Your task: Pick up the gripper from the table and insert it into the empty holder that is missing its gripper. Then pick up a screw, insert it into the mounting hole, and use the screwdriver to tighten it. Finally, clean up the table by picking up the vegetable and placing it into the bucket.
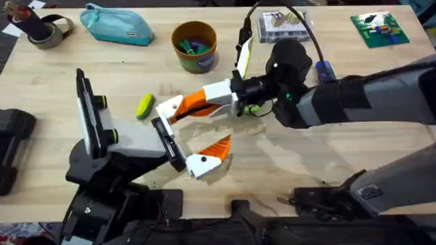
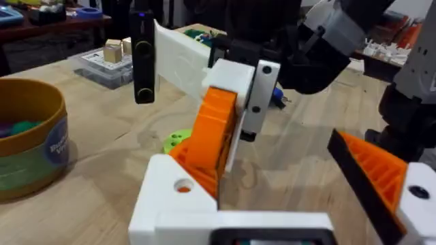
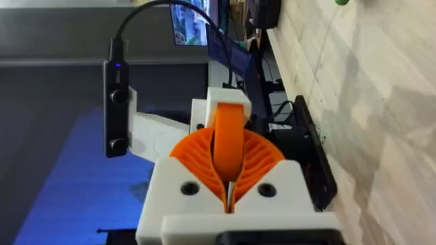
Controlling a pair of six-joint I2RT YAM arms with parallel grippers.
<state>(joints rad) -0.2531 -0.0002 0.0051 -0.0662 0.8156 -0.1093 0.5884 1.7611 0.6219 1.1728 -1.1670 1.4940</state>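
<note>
The right gripper (image 3: 228, 184) is pinching the gripper, an orange wedge-shaped plastic finger (image 2: 212, 129). Its two orange ribbed pads (image 3: 194, 153) are pressing together on the wedge's flat sides. Gripping the flats looks chosen to stop the part twisting while its free end is being guided. The right arm is reaching across the middle of the table to do this.

The wedge is held nearly level, and its free end is meeting the holder (image 2: 170, 204). This holder is the bare white angular plastic bracket at the tip of the left arm. Orange is showing through the mounting hole (image 2: 184, 185), a small round opening in the bracket's face. That suggests the wedge is already entering the slot, though how deep it is sitting cannot be told.

The left gripper (image 2: 272, 177) is spread wide. Its other white bracket, the one carrying an orange ribbed finger (image 2: 378, 173), is well apart from the holder. That gap is giving the right gripper room to work, and the left arm is raised well above the pale wooden table (image 1: 286, 163), seemingly presenting the bracket as a steady target.

The vegetable, a small oblong yellow-green toy (image 1: 144, 107), is lying on the table just beside the left arm. The bucket, a round tan-yellow tub with a purple label band (image 1: 194, 46), is standing farther back, near a teal zip pouch (image 1: 116, 26). Insertion appears to be the step in hand, with the screw and the clean-up not yet done.
</note>
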